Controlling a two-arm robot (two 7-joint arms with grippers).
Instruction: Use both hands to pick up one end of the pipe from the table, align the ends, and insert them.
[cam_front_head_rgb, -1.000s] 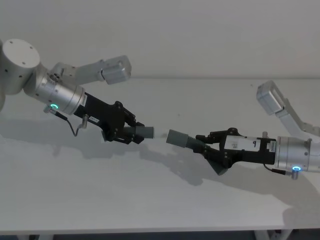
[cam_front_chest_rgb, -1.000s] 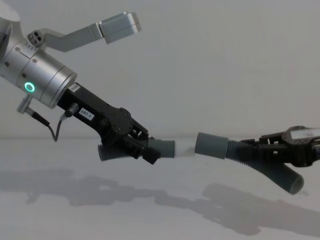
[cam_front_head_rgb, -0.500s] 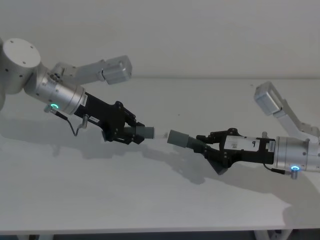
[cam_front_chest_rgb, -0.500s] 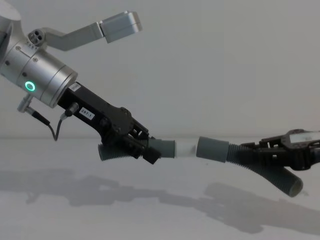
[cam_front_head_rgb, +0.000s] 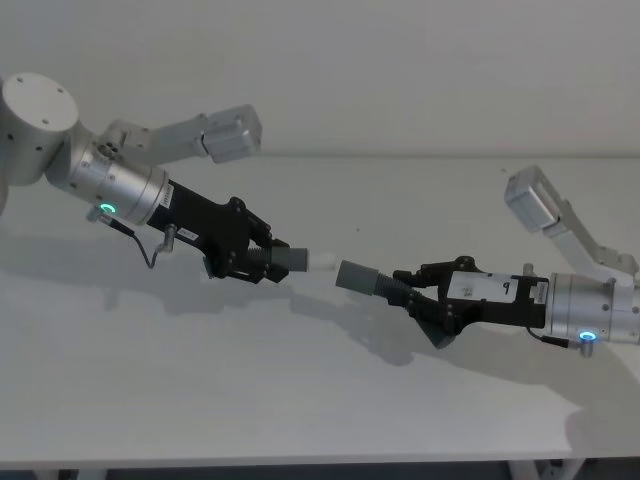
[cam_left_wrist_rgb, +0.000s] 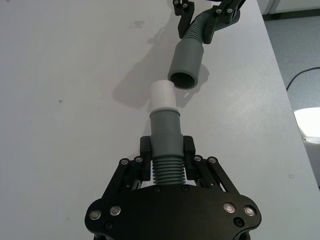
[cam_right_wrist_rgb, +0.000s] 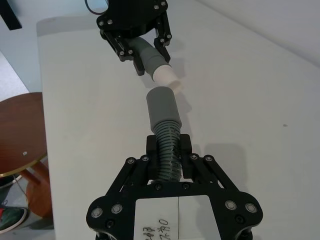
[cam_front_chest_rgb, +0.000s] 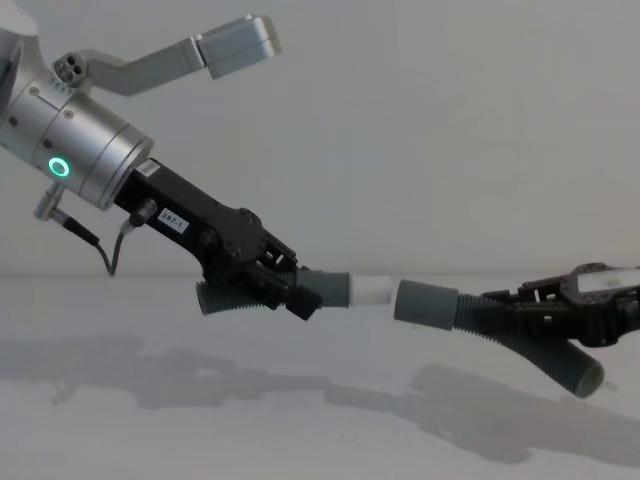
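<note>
Above the tabletop (cam_front_head_rgb: 300, 400), the left hand (cam_front_head_rgb: 247, 262) pinches one pipe piece (cam_front_head_rgb: 285, 260); the right hand (cam_front_head_rgb: 428, 293), at its 4 o'clock, pinches the other (cam_front_head_rgb: 368, 279), collars facing for insertion.

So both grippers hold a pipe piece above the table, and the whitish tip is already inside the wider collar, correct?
Not inside yet. The left wrist view shows the whitish tip just short of the wider collar, a gap between them. The left gripper and right gripper do each hold a piece.
</note>
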